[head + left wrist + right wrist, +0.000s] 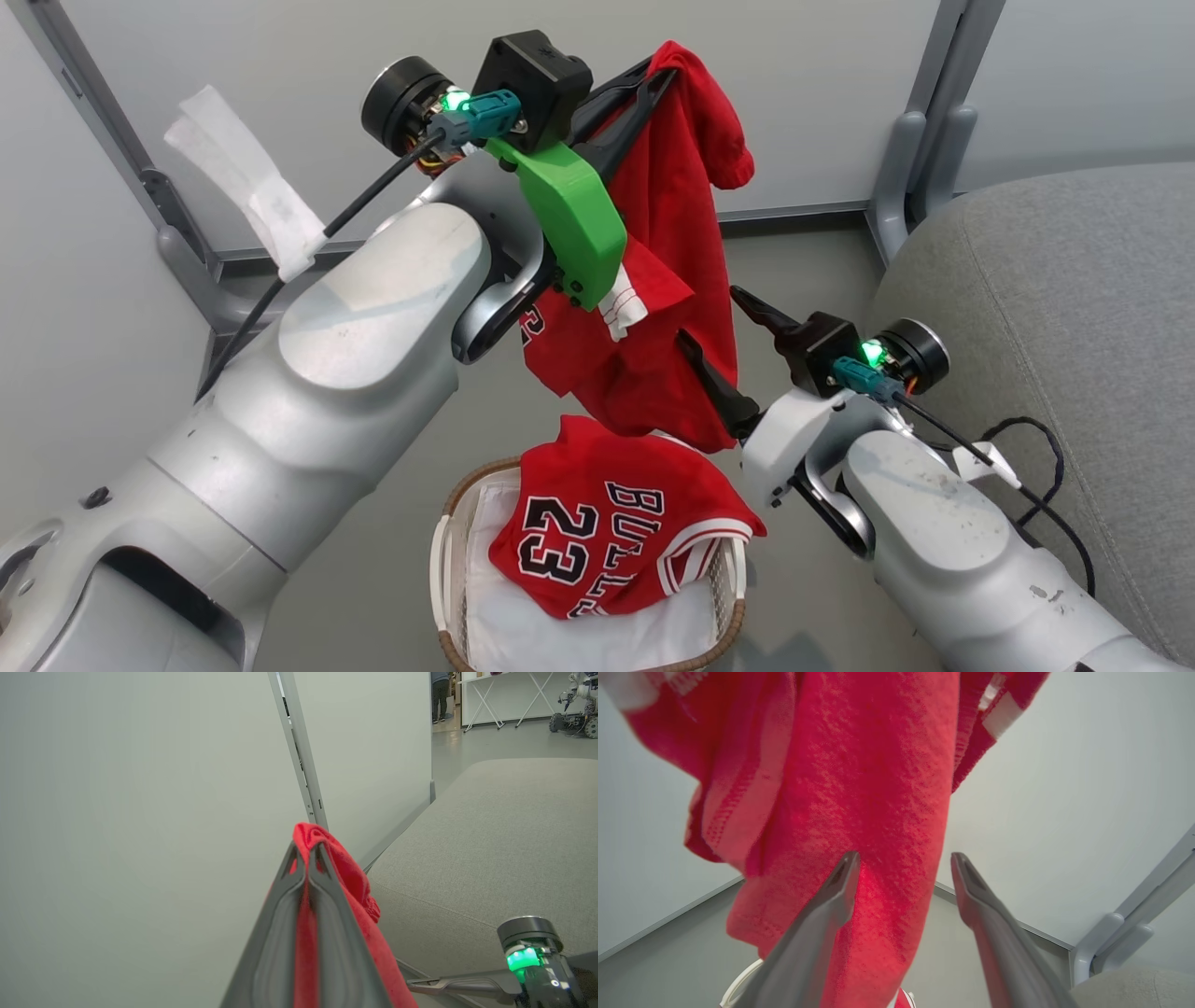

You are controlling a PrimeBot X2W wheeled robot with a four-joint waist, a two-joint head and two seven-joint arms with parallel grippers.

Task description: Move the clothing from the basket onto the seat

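Left claw (659, 77), upper centre of the head view, is clamped shut on the top fold of a red garment (677, 215). The garment hangs free above the basket (446, 523) at lower centre, where the jersey (607, 523) lies. Right claw (714, 319), centre right, stands wide open at the hanging cloth and grips nothing. The seat (1055, 299) fills the right side. Procedure: keep the left claw high and about still, while the right claw closes on the hanging cloth. Release the left claw only once the right claw grips the cloth.
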